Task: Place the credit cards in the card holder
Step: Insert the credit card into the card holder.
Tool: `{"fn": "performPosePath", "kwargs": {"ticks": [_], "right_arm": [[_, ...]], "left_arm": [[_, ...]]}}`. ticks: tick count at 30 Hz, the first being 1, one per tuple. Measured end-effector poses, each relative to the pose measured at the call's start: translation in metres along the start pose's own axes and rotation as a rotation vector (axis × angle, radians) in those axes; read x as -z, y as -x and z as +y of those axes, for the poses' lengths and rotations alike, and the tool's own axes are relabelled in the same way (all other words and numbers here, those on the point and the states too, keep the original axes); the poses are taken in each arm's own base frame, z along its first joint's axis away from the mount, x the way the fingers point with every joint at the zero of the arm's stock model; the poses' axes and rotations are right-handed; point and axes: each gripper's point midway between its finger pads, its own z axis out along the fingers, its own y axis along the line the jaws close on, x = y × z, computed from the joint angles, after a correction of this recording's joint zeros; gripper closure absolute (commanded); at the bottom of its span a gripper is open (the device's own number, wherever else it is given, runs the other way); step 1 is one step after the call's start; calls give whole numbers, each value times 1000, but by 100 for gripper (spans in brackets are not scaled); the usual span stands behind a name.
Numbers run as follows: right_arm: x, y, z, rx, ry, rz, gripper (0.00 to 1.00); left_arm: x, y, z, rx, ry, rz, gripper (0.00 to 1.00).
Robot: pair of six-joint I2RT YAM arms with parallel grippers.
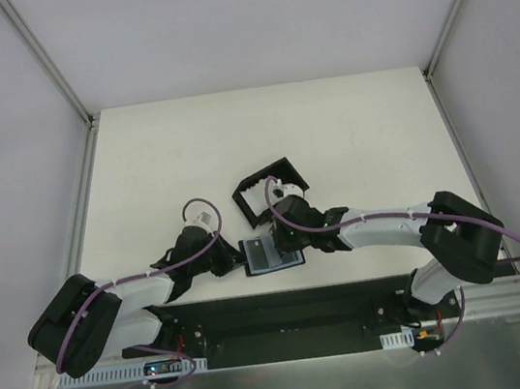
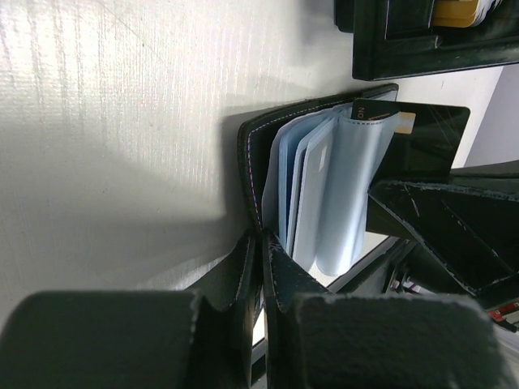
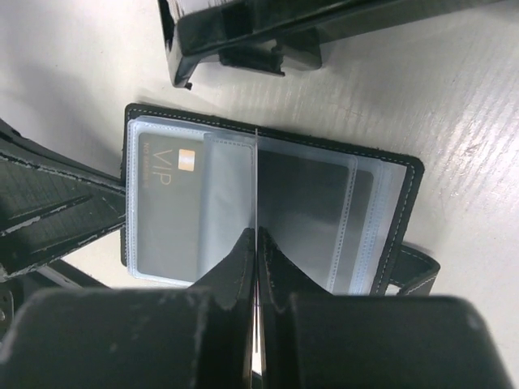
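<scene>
The card holder [image 1: 271, 252] lies open near the table's front edge, its bluish clear sleeves [image 3: 324, 203] fanned out. One sleeve holds a dark card marked VIP [image 3: 166, 203]. My left gripper [image 1: 234, 260] is shut on the holder's black cover edge [image 2: 253, 162], and its fingertips [image 2: 263, 243] pinch that edge. My right gripper [image 3: 256, 239] is shut on a thin pale credit card [image 3: 255, 178], seen edge-on and standing upright over the middle of the open sleeves. In the top view my right gripper [image 1: 284, 238] is right above the holder.
A black walled tray [image 1: 269, 188] stands just behind the holder, and something pale shows inside it. It also shows in the left wrist view [image 2: 422, 49], with a yellowish card [image 2: 462, 12] in it, and in the right wrist view [image 3: 243, 32].
</scene>
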Motion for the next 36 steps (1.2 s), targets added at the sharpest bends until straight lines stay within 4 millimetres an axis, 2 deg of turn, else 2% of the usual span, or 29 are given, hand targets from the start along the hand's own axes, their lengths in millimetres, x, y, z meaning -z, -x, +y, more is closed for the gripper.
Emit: {"fn": "performPosePath", "kwargs": {"ticks": [3, 8, 12, 15, 19, 23, 29, 36], "right_arm": [[3, -1, 5, 4, 20, 4, 100], [8, -8, 25, 20, 95, 30, 100], [10, -6, 45, 31, 159, 28, 100], [12, -3, 49, 31, 174, 16, 100], [20, 9, 44, 6, 186, -25, 100], [27, 15, 25, -46, 179, -66, 100], [17, -7, 1, -102, 147, -45, 100], [-1, -8, 1, -187, 184, -66, 100]], "left_arm": [[0, 0, 0, 0, 0, 0, 100], [-1, 0, 0, 0, -1, 0, 100], [-2, 1, -1, 0, -4, 1, 100], [-2, 1, -1, -1, -5, 0, 100], [-2, 1, -1, 0, -5, 1, 100], [-3, 1, -2, 0, -5, 4, 100], [-3, 1, -2, -1, -6, 5, 100], [-6, 1, -4, -3, -5, 12, 100]]}}
